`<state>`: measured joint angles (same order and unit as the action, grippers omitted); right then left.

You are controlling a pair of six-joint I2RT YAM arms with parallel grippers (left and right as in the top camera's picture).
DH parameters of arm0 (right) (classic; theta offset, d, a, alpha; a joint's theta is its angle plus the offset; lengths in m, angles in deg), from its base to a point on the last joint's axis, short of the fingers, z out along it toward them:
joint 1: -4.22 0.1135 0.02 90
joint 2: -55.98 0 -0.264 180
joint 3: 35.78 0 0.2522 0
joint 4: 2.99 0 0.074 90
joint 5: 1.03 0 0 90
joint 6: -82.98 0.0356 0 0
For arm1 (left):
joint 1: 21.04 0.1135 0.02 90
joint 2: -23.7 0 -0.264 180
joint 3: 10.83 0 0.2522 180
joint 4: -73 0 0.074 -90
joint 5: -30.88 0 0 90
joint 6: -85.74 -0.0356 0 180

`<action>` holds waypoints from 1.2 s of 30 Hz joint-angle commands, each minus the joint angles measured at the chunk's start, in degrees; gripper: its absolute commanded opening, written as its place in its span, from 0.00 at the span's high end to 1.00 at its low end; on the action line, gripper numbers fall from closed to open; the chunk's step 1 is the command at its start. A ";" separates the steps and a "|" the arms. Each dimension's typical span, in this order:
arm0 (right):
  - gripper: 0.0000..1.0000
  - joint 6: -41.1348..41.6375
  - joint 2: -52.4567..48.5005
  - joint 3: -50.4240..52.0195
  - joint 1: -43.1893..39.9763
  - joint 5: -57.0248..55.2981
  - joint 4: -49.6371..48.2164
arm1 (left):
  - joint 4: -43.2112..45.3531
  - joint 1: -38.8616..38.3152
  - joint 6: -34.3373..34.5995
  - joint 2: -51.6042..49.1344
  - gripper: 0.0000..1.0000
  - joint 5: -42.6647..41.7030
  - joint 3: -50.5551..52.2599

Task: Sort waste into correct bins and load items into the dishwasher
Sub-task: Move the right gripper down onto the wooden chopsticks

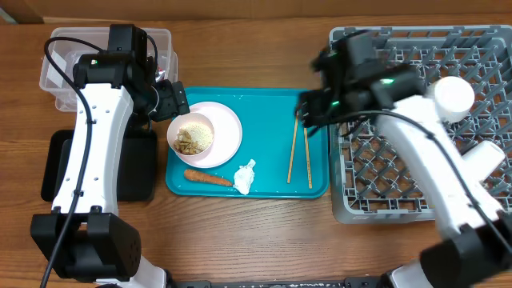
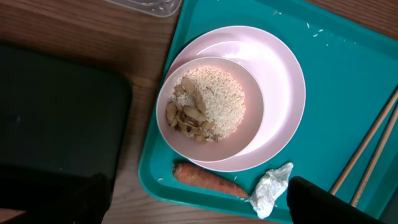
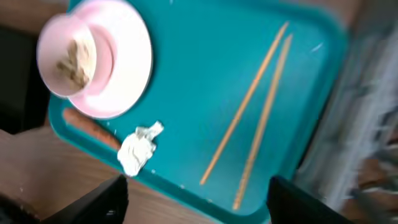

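Left hand [image 2: 199, 202]: spread apart, empty; bowl of rice [image 2: 254, 115] just ahead.
Right hand [image 3: 202, 202]: spread apart, empty; chopsticks [image 3: 244, 104] ahead.

two chopsticks [image 3: 244, 104], one carrot [image 2: 208, 180], one tissue wad [image 2: 270, 188], one bowl [image 2: 250, 134], one plate [image 2: 283, 93], one teal tray [image 2: 336, 74]

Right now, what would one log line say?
left gripper: open, near bowl | right gripper: open, near chopsticks | carrot, tissue, plate: on teal tray

Teal rectangular plastic tray [image 1: 264, 104]. Pale pink round plate [image 2: 283, 81]. Beige rice scraps [image 2: 221, 102]. Orange carrot [image 2: 208, 180]. White crumpled tissue [image 2: 270, 190]. Grey lattice-floored plastic rack [image 1: 360, 164], right. Black shallow tray [image 1: 140, 168], left.
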<state>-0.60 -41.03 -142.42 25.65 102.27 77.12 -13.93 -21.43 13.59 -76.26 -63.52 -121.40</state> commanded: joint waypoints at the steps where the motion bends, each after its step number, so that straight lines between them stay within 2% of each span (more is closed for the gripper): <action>1: 0.28 4.85 -6.23 -0.07 4.11 -2.91 0.24 | -0.61 -0.39 0.00 0.72 0.08 0.31 -0.83; 4: 0.30 10.47 -10.62 -0.07 6.01 -7.85 0.02 | -0.79 -0.39 -0.07 0.72 0.07 0.37 -0.83; 10: 0.33 13.77 -18.23 -0.07 7.48 -8.09 -0.63 | -1.01 -0.39 -0.04 0.72 0.07 0.35 -0.83; 15: 0.36 14.91 -22.71 -0.07 8.41 -8.15 -0.74 | -0.96 -0.39 -0.04 0.72 0.07 0.35 -0.83; 17: 0.40 15.04 -23.91 -0.07 8.57 -8.15 -1.05 | -0.98 -0.39 -0.04 0.72 0.07 0.35 -0.83; 27: 0.42 16.39 -27.82 0.04 8.61 -8.35 -2.19 | -0.96 -0.39 -0.04 0.72 0.07 0.35 -0.83; 36: 0.71 16.41 -28.09 0.31 8.61 -8.35 -1.84 | -0.98 -0.39 -0.04 0.72 0.07 0.35 -0.83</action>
<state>15.20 -68.68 -142.42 34.11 94.49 75.15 -14.89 -21.43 13.59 -76.26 -63.52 -121.40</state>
